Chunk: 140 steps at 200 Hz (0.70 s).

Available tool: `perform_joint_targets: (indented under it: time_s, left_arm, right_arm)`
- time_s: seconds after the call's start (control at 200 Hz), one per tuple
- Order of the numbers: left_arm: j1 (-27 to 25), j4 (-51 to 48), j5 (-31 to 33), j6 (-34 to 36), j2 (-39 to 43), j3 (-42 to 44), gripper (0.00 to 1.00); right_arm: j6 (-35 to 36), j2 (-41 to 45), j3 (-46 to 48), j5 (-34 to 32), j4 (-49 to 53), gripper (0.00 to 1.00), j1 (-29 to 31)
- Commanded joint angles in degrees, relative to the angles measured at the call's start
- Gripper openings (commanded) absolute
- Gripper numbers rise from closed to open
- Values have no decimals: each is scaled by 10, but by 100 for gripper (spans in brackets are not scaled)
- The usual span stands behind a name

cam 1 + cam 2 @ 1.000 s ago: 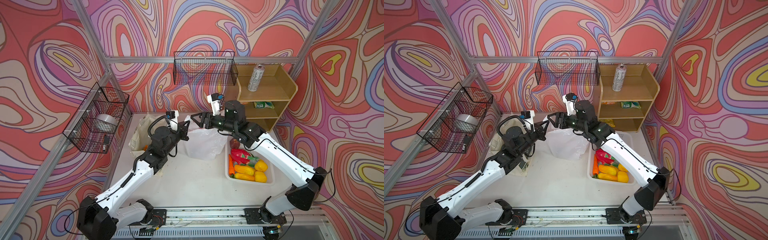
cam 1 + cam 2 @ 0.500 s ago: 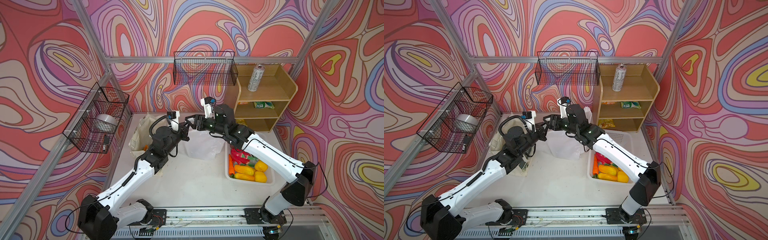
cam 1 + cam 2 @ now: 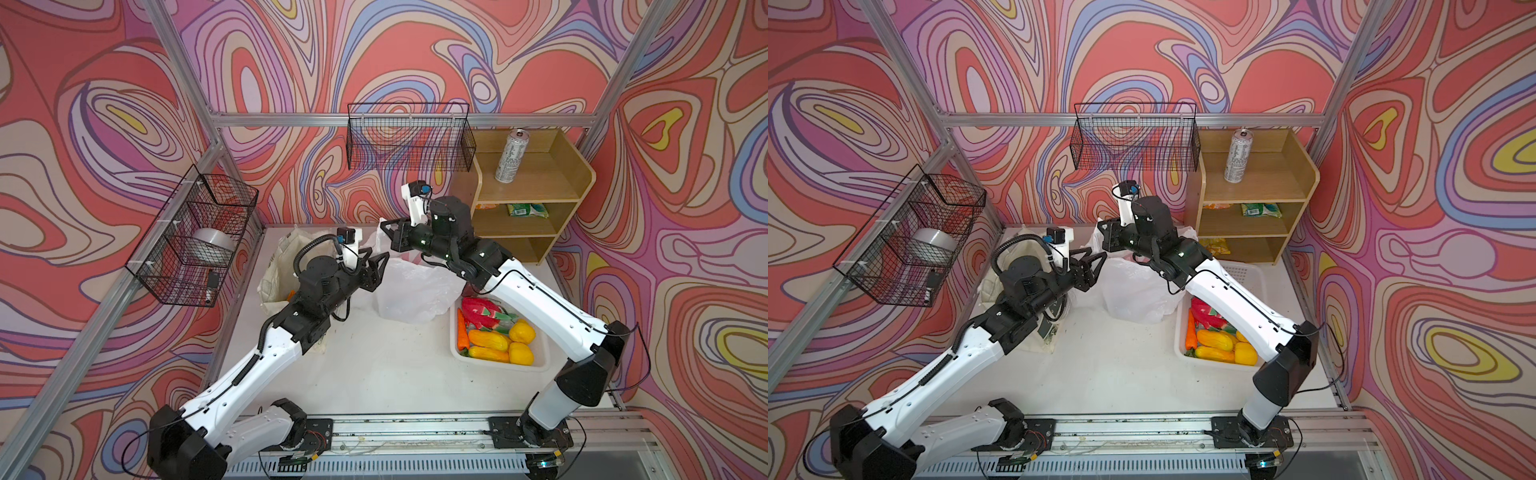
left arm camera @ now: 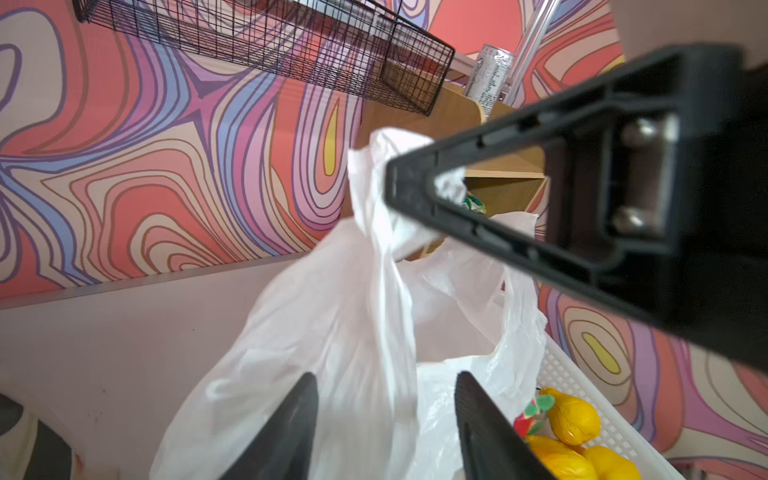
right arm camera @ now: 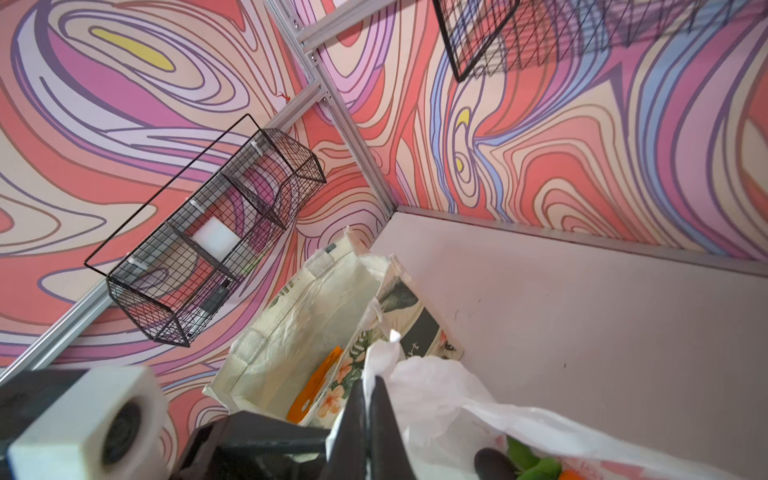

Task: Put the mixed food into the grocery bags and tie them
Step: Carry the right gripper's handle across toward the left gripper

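Since a second ago, your right arm has swung in toward the left one. The right tool (image 3: 384,233) has gone from spread to pinched, and the left tool (image 3: 383,261) has let go and parted.

In both top views the two tools meet above the desk (image 3: 395,374), over the mouth of the white plastic bag (image 3: 415,291). The bag stands between the canvas tote (image 3: 277,266) and the white basket (image 3: 498,366). A dragon fruit (image 3: 478,308), a carrot (image 3: 461,334) and yellow vegetables (image 3: 490,341) lie in that basket. A silver can (image 3: 511,156) stands on top of the wooden shelf (image 3: 536,189).

From the left wrist you see the left tool (image 4: 385,376) with its fingers well apart. A twisted bag handle (image 4: 386,270) rises between them up to the right tool (image 4: 405,187), which pinches it.

From the right wrist, the right tool (image 5: 368,399) has its fingers pressed together on a wisp of that white plastic. The tote (image 5: 299,324) stands open just beyond, with an orange item (image 5: 320,382) inside. A dark rounded piece (image 5: 494,461) shows in the plastic bag's mouth.
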<state>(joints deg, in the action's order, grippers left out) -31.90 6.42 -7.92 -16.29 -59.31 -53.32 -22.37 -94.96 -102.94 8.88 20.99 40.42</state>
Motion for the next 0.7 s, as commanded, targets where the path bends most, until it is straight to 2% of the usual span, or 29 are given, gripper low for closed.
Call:
perform_joint_targets:
  time_s: [0.0, 0.1, 0.18, 0.27, 0.471, 0.696]
  left_arm:
    - [-1, -98, -25, 79, 69, -9, 79]
    - [10, -153, -34, 132, 93, -38, 88]
    - [20, -192, -59, 162, 73, -81, 88]
    - [20, -206, -86, 191, 26, -125, 88]
    - [20, -212, -123, 239, -75, -205, 86]
    - [21, -193, -123, 266, -119, -227, 84]
  right_arm:
    - [99, 0, -26, 105, 43, 0, -46]
    - [158, 5, -32, 191, 71, 0, -67]
    - [187, 7, -46, 226, 100, 0, -69]
    - [189, 12, -50, 253, 105, 0, -69]
    - [169, 27, -33, 276, 87, 0, -69]
    - [154, 43, -16, 285, 72, 0, -69]
